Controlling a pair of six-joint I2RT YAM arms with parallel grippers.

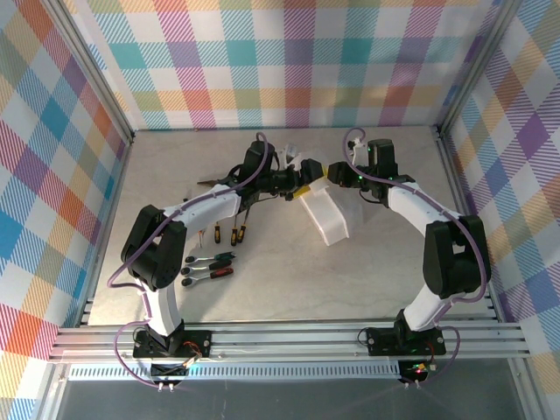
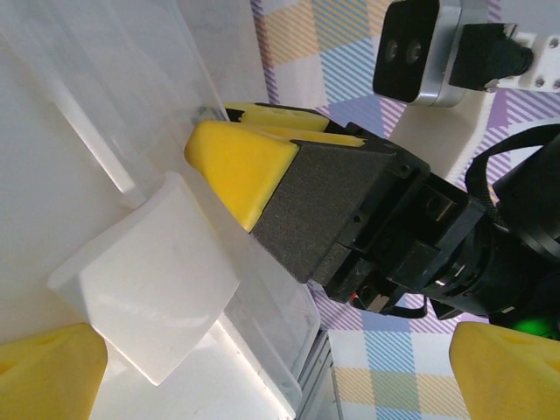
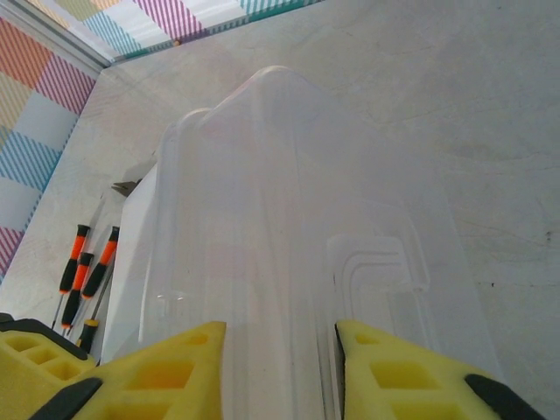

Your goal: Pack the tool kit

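Done so far: the case (image 1: 328,219) is lying near the middle of the table (image 1: 262,297), and its clear lid (image 3: 297,219) is being handled; I am seeing 0 tools inside (the plastic is hazy, so this is a judgement).
Left to do: the screwdrivers (image 1: 226,233) and ratchets (image 1: 208,267) are lying loose between the case and the table's left edge, so the packing itself is looking barely begun.
Right gripper (image 3: 280,337): its 2 yellow fingers are standing narrow, pinching the lid between them.
Left gripper (image 2: 276,372): its fingers are standing wide, holding nothing, hovering just beside the white handle (image 2: 149,280).
Case long axis: it is running diagonally, from the far-left toward the near-right corner of the table.
Case heading: its far end is sitting between the 2 grippers; the handle's side is not showing from above.
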